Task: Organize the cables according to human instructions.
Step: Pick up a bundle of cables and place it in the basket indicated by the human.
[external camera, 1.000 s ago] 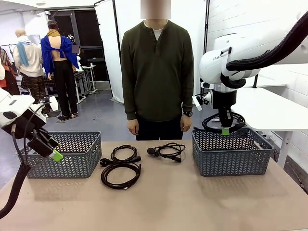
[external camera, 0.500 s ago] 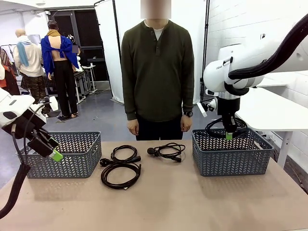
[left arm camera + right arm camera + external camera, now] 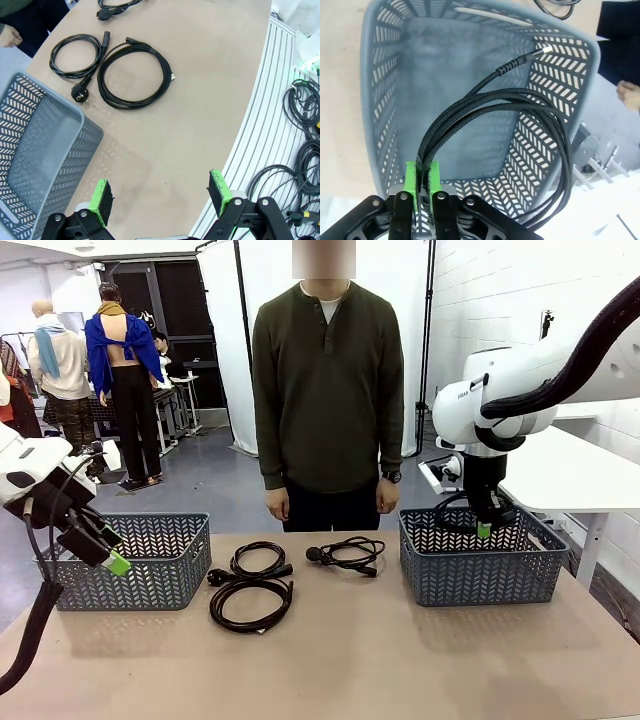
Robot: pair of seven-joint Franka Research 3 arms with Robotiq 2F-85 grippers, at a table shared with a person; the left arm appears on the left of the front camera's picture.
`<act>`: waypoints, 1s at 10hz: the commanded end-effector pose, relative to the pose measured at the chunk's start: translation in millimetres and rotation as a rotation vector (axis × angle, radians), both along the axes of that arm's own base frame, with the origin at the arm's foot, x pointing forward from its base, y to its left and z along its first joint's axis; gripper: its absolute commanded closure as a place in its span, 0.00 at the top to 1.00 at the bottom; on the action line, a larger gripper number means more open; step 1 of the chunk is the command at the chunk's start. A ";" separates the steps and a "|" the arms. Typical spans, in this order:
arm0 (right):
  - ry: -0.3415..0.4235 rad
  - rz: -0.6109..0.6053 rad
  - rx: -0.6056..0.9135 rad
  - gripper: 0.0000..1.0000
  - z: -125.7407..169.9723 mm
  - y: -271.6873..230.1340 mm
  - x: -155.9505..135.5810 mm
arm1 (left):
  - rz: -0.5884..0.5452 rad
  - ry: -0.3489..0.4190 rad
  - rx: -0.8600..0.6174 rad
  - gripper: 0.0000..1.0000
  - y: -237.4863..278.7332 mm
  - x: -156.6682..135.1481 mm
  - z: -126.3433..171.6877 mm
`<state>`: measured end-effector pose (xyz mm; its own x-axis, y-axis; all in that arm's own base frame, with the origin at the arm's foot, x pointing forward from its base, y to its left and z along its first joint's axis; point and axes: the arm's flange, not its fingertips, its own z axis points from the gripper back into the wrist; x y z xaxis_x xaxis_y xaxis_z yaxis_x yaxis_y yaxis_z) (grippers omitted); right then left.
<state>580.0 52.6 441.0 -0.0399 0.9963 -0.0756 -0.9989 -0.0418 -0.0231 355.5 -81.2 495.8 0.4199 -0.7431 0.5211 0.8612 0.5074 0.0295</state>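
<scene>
The right gripper point(image 3: 422, 181) has its jaws pinching a coiled cable point(image 3: 451, 124), which loops over the right basket point(image 3: 372, 80). The left gripper point(image 3: 162, 197) has its jaws spread wide, with the other cables point(image 3: 262, 580) beyond them on the table point(image 3: 400, 660).

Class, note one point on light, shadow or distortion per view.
Front view: even light, a faint shadow before the left basket. Left wrist view: the table edge bows, wide-angle warp. Right wrist view: the right basket flares outward; the held cable is sharp.
</scene>
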 end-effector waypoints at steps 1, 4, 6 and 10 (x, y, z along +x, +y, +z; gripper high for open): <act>0.008 0.037 0.031 0.06 -11.7 -5.9 3.2 | -0.010 0.008 -0.018 1.00 1.4 0.5 -0.1; 0.033 0.010 0.062 0.06 -22.6 -7.4 9.4 | -0.010 0.008 -0.018 1.00 1.4 0.5 -0.1; 0.051 -0.018 0.071 0.38 -24.0 -6.7 12.5 | -0.010 0.008 -0.018 1.00 1.4 0.5 -0.1; 0.018 -0.080 0.090 1.00 -14.7 -5.5 13.2 | -0.010 0.008 -0.018 1.00 1.4 0.5 -0.1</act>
<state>590.7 44.9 420.3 0.0147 0.9999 -0.0057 -0.9998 0.0148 0.0127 355.5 -81.2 495.8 0.4200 -0.7430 0.5211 0.8612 0.5074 0.0294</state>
